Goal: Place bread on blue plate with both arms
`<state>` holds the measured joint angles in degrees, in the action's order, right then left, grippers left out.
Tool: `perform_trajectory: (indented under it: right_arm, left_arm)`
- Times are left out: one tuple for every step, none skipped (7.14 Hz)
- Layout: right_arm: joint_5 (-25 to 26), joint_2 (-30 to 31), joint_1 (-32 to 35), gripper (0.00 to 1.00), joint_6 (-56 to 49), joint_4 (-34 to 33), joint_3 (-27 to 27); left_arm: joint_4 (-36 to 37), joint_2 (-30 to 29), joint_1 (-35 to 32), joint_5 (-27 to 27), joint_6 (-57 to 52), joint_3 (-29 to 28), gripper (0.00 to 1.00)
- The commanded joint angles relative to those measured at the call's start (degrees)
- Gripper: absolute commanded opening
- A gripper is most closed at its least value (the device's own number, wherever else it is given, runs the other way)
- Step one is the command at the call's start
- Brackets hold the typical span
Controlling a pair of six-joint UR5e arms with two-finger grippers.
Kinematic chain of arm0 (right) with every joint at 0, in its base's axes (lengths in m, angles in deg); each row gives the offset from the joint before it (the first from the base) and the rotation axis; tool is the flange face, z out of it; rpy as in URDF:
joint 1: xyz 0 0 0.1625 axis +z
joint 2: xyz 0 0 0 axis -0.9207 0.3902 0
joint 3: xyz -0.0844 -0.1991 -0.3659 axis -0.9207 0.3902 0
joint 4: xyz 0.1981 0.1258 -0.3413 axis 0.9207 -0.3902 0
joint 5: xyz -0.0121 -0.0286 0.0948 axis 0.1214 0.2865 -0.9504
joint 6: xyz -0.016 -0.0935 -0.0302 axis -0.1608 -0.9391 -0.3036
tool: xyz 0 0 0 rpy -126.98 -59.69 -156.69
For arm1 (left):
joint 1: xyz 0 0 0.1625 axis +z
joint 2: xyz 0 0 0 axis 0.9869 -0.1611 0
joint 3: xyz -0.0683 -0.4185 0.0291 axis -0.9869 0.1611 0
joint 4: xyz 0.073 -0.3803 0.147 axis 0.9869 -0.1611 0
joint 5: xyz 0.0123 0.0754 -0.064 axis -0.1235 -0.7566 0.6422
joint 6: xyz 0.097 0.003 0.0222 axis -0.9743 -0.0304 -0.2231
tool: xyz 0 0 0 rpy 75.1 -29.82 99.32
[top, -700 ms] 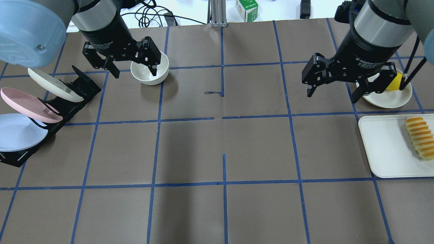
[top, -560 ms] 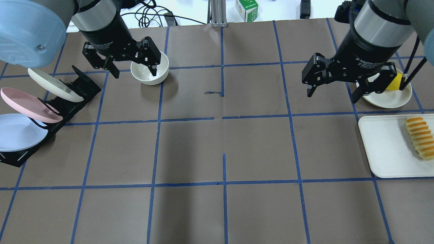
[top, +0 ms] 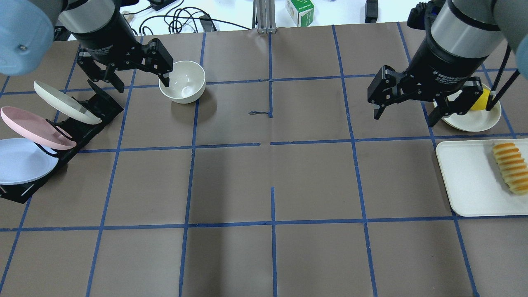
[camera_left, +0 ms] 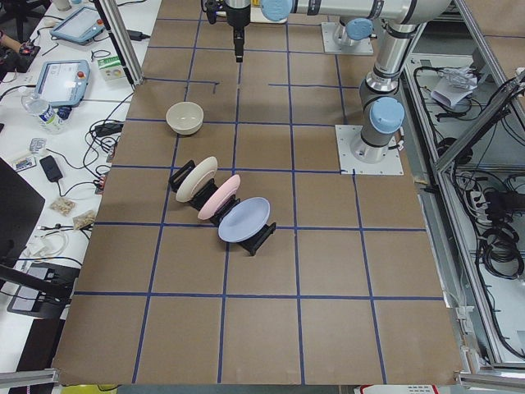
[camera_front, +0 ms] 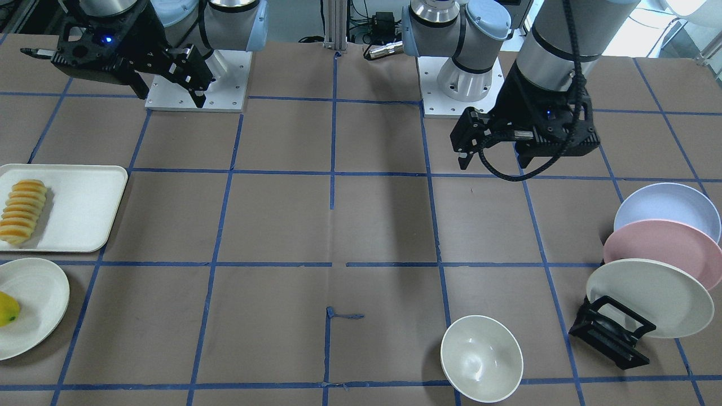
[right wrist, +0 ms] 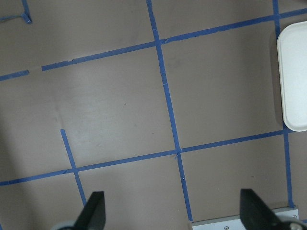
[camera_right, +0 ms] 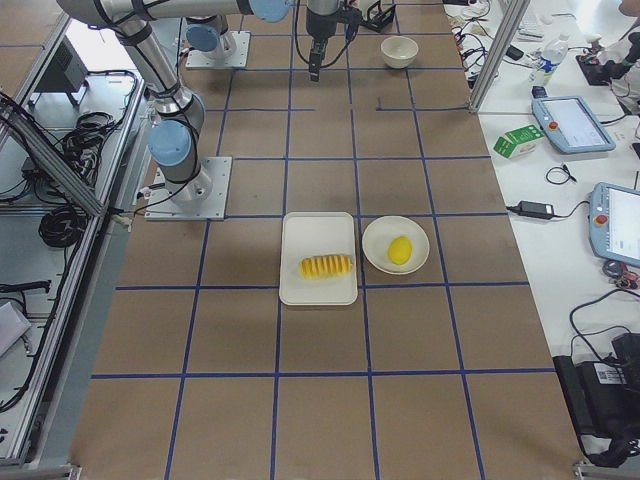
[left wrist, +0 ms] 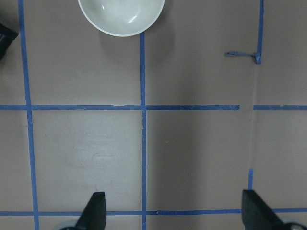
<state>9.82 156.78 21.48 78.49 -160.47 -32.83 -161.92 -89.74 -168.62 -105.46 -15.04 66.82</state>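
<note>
The bread [top: 511,167] lies on a white tray [top: 466,181] at the robot's right end of the table, touched by neither arm; the blue plate [top: 20,161] leans in a black rack [top: 84,123] at the left end, nearest the robot, with a pink plate [top: 33,128] and a cream plate [top: 66,103] beyond it; the left gripper [top: 142,85] hangs empty high over bare table on the robot's side of the white bowl [top: 183,82], jaws wide apart; the right gripper [top: 403,119], jaws likewise spread, holds nothing, well away from a small plate [top: 474,119] carrying a yellow fruit [top: 480,101].
</note>
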Motion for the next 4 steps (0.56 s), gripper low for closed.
perform_trajectory:
  right_arm:
    - [-0.1, -0.42, -0.44, 1.0, -0.55, 0.11, -0.16]
    - [0.07, -0.68, -0.62, 1.0, -0.82, 0.03, -1.12]
    - [1.81, -0.68, -1.58, 1.0, -0.56, -0.93, -2.6]
    - [5.66, -0.59, -5.68, 1.0, -0.04, -0.94, -3.58]
  left_arm:
    - [0.21, 1.63, 6.56, -6.06, -0.62, -0.53, 1.0]
    - [0.12, 1.99, 9.72, -14.21, -1.84, -1.06, 1.0]
    - [0.47, 2.42, 13.58, -15.86, -2.99, -1.06, 1.0]
    - [0.91, 2.43, 19.37, -15.79, -3.26, -1.32, 1.0]
